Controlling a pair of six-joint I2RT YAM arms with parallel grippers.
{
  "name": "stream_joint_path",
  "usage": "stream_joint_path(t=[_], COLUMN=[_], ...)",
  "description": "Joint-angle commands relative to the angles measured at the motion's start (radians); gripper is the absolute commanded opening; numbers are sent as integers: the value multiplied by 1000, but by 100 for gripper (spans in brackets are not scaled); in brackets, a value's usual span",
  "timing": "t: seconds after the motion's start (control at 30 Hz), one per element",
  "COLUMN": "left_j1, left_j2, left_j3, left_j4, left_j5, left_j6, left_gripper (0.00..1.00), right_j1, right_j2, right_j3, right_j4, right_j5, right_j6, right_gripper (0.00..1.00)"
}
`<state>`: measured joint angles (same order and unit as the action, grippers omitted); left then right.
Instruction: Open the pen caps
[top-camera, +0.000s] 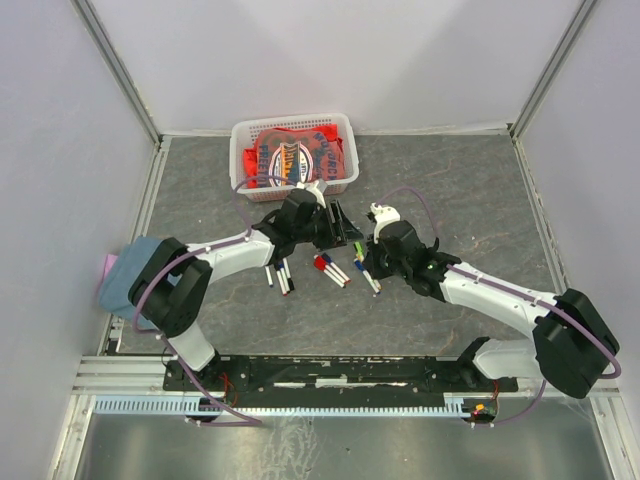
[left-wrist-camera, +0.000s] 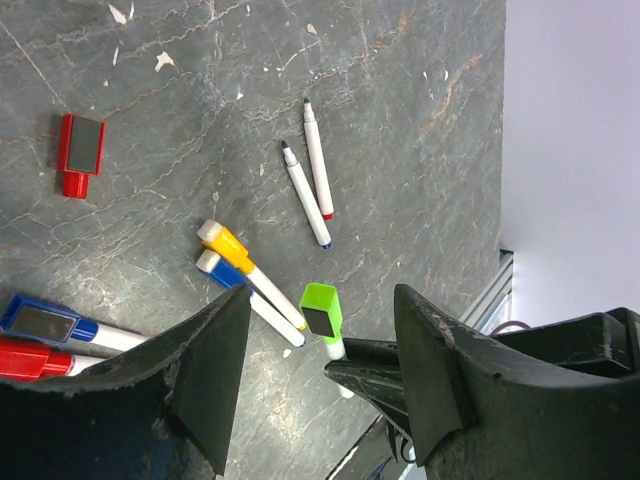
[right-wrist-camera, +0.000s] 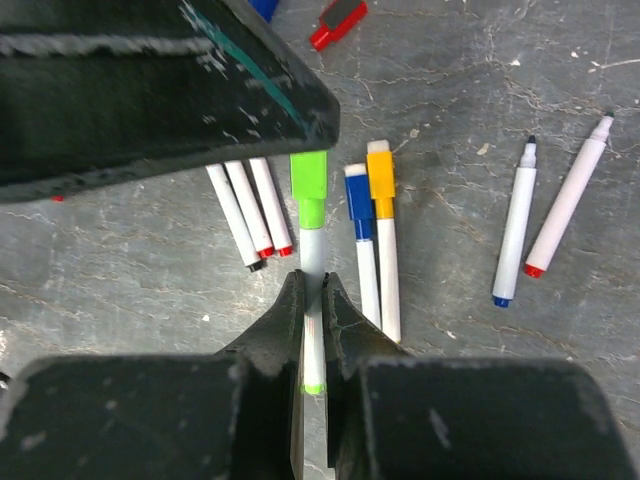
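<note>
My right gripper (right-wrist-camera: 311, 285) is shut on the white barrel of a green pen (right-wrist-camera: 312, 262) and holds it above the table; in the top view it is at centre (top-camera: 362, 255). The pen's green cap (right-wrist-camera: 308, 185) is still on. My left gripper (left-wrist-camera: 320, 335) is open, and the green cap (left-wrist-camera: 321, 310) lies in the gap between its fingers (left-wrist-camera: 205, 370), untouched. In the top view the left gripper (top-camera: 340, 225) faces the right one. Yellow-capped (right-wrist-camera: 381, 170) and blue-capped (right-wrist-camera: 357, 195) pens lie on the table. Two uncapped pens (left-wrist-camera: 305, 195) lie apart. A loose red cap (left-wrist-camera: 79, 150) lies alone.
A white basket (top-camera: 293, 130) with red packets stands at the back. A blue cloth (top-camera: 130, 275) lies at the left edge. Three white barrels (right-wrist-camera: 250, 210) lie left of the held pen. Blue-capped (left-wrist-camera: 40, 322) and red-capped (left-wrist-camera: 20, 357) pens lie near the left finger.
</note>
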<state>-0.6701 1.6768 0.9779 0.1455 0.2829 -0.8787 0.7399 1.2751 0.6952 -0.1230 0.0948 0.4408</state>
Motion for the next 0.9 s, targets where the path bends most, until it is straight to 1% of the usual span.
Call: stream_joint_path(t=[0.0, 0.27, 0.57, 0.87], left_j1=[-5, -5, -5, -5], left_j2=[13, 24, 29, 28], left_j3=[-19, -26, -46, -56], left_j4=[78, 108, 134, 160], left_j5=[51, 74, 90, 105], left_j6=[-57, -75, -83, -96], left_gripper=[66, 63, 56, 43], right_j1=[6, 6, 6, 6], right_j2=[-29, -18, -16, -8], right_j3=[0, 4, -4, -13], right_j4=[77, 107, 136, 150], right_j5=[-39, -72, -82, -89], right_j6=[21, 38, 48, 54], right_gripper=[1, 1, 1, 1])
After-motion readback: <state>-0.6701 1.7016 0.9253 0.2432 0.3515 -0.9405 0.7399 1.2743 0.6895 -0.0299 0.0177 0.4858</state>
